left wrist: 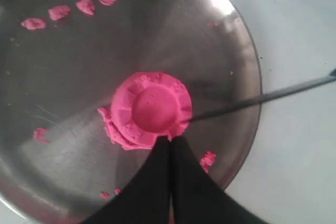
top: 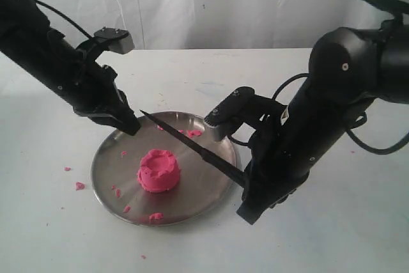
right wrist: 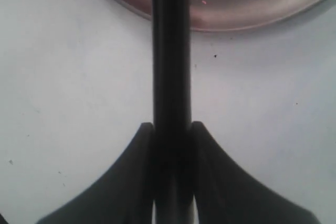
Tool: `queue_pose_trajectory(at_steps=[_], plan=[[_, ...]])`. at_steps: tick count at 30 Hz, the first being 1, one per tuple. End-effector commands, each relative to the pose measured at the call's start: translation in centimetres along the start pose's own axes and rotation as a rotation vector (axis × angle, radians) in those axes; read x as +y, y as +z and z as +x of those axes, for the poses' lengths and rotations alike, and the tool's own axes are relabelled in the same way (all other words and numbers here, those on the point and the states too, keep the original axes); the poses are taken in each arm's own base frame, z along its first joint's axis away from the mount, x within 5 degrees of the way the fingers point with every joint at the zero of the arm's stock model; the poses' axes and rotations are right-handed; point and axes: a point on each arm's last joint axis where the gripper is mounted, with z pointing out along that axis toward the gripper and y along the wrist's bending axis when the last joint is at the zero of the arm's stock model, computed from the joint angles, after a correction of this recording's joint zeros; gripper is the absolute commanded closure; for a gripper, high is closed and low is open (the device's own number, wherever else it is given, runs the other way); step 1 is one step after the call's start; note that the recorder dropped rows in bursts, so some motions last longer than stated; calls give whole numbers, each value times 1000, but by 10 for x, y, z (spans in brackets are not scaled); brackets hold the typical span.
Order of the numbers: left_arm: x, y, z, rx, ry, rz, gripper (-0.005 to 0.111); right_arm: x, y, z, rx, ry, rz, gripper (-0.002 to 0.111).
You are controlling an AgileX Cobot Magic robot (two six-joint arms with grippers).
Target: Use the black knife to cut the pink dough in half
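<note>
The pink dough (top: 158, 170) is one round mound with a dented top, sitting in the middle of the steel plate (top: 211, 196). The black knife (top: 192, 146) hangs in the air above the plate's far side, its tip pointing left, clear of the dough. My right gripper (right wrist: 171, 125) is shut on the knife's handle (right wrist: 171, 51) beyond the plate's right rim. My left gripper (left wrist: 169, 139) is shut with nothing in it, hovering over the plate's far left rim; in the left wrist view the dough (left wrist: 152, 107) lies just past its fingertips, with the knife (left wrist: 262, 97) to one side.
Small pink crumbs lie on the plate (top: 156, 216) and near the far rim (top: 192, 133); a few more sit on the white table left of the plate (top: 79, 185). A white backdrop closes the rear.
</note>
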Motion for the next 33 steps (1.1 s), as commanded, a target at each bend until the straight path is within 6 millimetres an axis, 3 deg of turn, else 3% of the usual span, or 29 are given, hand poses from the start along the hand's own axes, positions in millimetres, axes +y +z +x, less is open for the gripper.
queue_pose_trajectory(at_steps=[1, 3, 6, 11, 17, 26, 33], plan=[[-11, -11, 7, -88, -26, -29, 107, -6, 16, -5, 19, -3, 2, 108], [-18, -21, 1, -186, -85, -8, 107, -8, 19, -14, 23, 0, -10, 108], [-24, -20, -4, -300, -51, 39, 107, -11, 26, -19, 30, 6, -12, 108], [-13, 14, 11, -333, -98, 78, 107, -2, 47, -26, 115, -41, -43, 108], [-13, 20, 15, -340, -90, 94, 107, -5, 47, -29, 97, 18, 29, 108], [-1, 33, 33, -360, -123, -32, 107, -6, 47, -31, 85, 17, 35, 108], [-3, 34, 33, -419, -109, -14, 107, -5, 47, -31, 77, 22, 34, 108]])
